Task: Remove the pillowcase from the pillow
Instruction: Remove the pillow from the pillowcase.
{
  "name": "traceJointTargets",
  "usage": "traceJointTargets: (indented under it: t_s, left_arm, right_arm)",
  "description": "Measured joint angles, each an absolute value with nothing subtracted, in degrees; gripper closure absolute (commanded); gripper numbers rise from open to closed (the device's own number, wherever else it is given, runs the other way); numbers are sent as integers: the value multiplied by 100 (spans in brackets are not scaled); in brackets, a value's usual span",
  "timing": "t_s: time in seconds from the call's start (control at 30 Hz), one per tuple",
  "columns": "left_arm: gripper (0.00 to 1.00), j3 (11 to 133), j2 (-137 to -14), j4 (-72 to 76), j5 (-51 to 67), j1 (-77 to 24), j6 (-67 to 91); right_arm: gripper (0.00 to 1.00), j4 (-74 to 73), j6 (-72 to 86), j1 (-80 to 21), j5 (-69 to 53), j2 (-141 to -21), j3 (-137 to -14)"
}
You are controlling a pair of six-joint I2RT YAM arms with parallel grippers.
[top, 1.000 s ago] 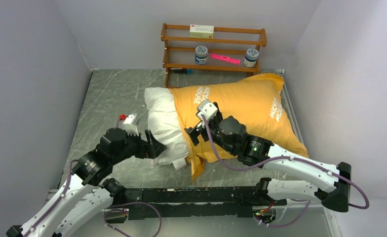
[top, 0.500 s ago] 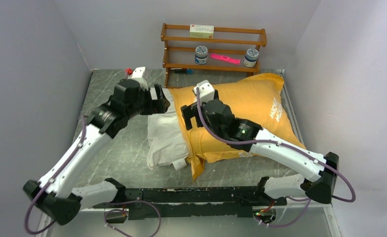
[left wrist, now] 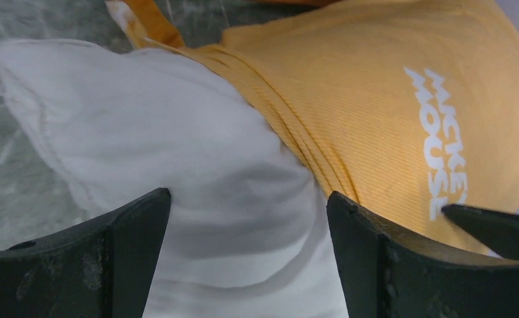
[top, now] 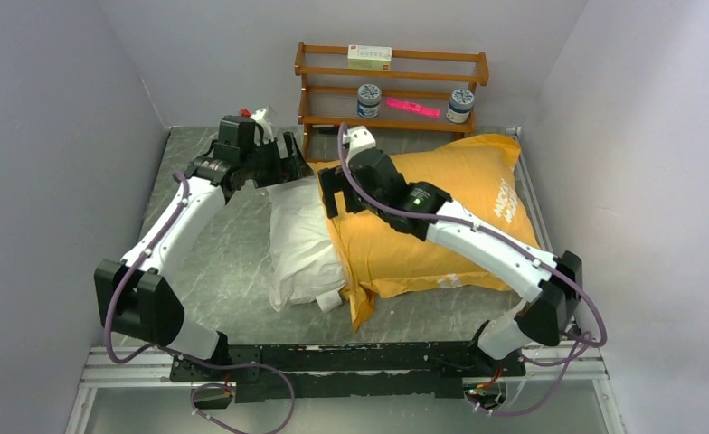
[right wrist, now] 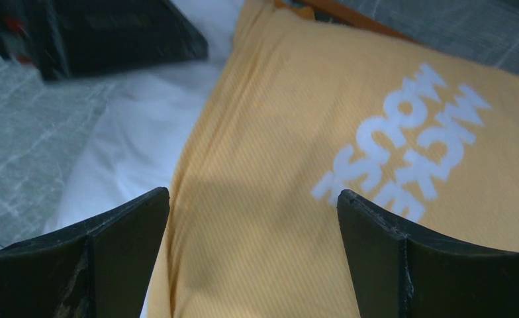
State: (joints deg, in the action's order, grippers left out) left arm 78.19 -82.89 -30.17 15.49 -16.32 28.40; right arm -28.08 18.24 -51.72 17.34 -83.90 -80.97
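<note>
So the pillow [top: 301,249] lies across the middle of the table [top: 206,235], and the pillowcase [top: 450,212] is on most of it. Everything from the centre out to 3 o'clock is orange. Only the 9 o'clock end of the pillow sticks out bare and white. The case's hem [left wrist: 270,93] runs roughly 12 to 6 across the pillow, bunched into folds.

Left gripper [top: 288,165] is up at the 12 o'clock corner of that bare white end, near the foot of the wooden shelf [top: 392,90]. Its wrist cam shows the fingers [left wrist: 85,265] spread wide apart with nothing pinched. White pillow fills the gap between them, and the orange case starts off toward 2 o'clock from there. Can't tell if the tips actually touch the fabric or just hang over it.

Right gripper [top: 330,192] sits right next to it, at its 3 o'clock, over the 12 o'clock end of the hem. It's spread wide too, not gripping anything. From its wrist cam the gap between the fingers is nearly all orange case, with the white lettering [right wrist: 402,142] at 1 o'clock, bare pillow off at 10 o'clock, and the left gripper as a dark blur at 11. Again, can't say whether it's touching.
</note>
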Motion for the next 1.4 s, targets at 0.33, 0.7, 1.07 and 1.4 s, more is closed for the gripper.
traceJointTargets:
  t_s: [0.33,0.7,1.07,1.4]
  left_arm:
    - [21,6947,-8359,-2390,2294,-1634,2987]
    - [35,5345,-7317,-1326,2460,-1778,3146]
    - [65,4351,-7111,-38,2150,-2189,3583]
    - [95,4027,-6569,78,1616,-2344,3798]
  right_arm:
    - [0,-2939,1776,-4943,1629,-9354,-9238]
    - [0,-2919,1603,-4724,1601,-10422,-9929]
    - [8,-3155,1413,-4768,1712,-10694,-9929]
    - [62,-3155,1022,-4827,2078,-10787,-9749]
